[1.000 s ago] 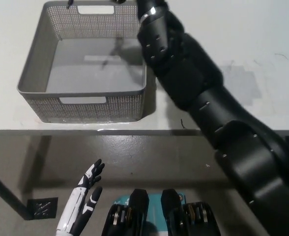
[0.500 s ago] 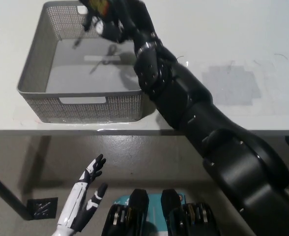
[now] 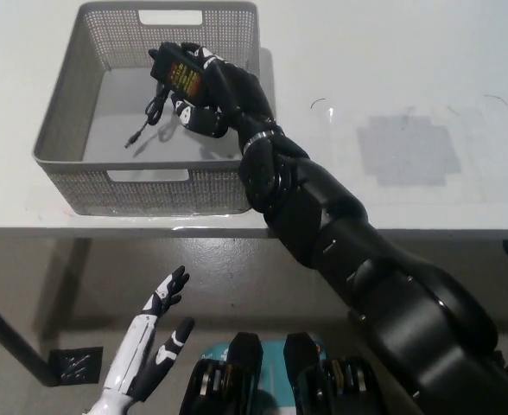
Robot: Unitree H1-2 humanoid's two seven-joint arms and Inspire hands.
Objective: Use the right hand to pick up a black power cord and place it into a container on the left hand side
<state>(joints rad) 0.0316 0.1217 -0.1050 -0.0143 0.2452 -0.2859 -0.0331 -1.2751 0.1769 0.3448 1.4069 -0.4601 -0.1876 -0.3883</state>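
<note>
My black right hand reaches over the grey mesh basket on the table's left side. It is shut on a black power cord's adapter block, which has an orange label. The thin cable hangs from the block, and its plug end is above the basket floor. My white left hand rests below the table edge at the lower left, fingers spread and holding nothing.
The white table stretches to the right of the basket, with a grey patch on it. The table's front edge runs across the middle of the picture; floor lies below.
My right hand with the cord has come down and toward the front over the basket. The cable's end is now lower but still above the basket floor. The left hand has barely moved.
</note>
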